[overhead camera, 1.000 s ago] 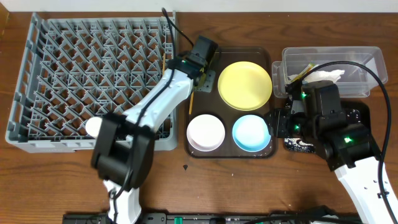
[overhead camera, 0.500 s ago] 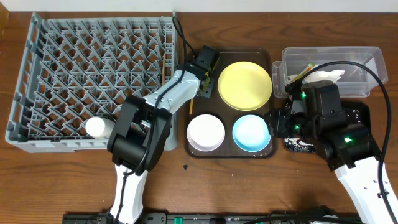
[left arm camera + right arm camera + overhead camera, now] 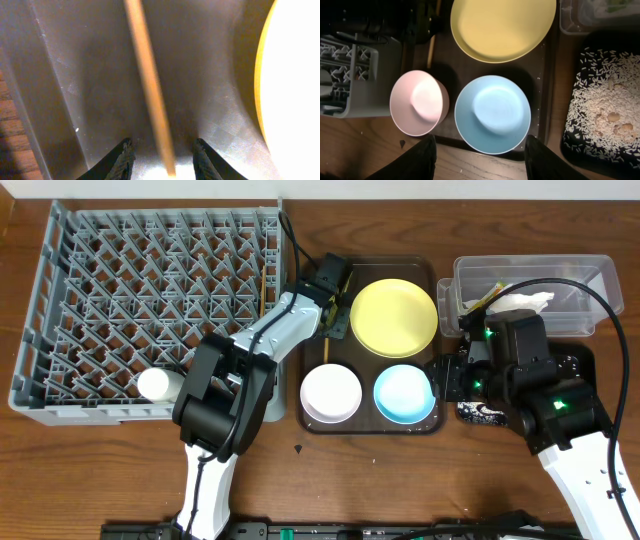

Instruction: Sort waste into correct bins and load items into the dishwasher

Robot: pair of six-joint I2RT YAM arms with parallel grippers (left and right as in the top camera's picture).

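- Grey dish rack (image 3: 150, 300) holds the small white cup (image 3: 153, 385).
- Brown serving tray (image 3: 368, 365) carries the yellow plate (image 3: 394, 317).
- Right gripper (image 3: 482, 160), jaws wide apart and empty, hangs beside the light blue bowl (image 3: 492, 112).
- Left gripper (image 3: 164, 162), jaws apart, straddles the chopstick (image 3: 148, 85) on the tray.

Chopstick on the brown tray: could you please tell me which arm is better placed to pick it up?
Left. The left gripper sits open over the chopstick, a finger on each side, beside the yellow plate. The right gripper hangs above the blue bowl, farther off.
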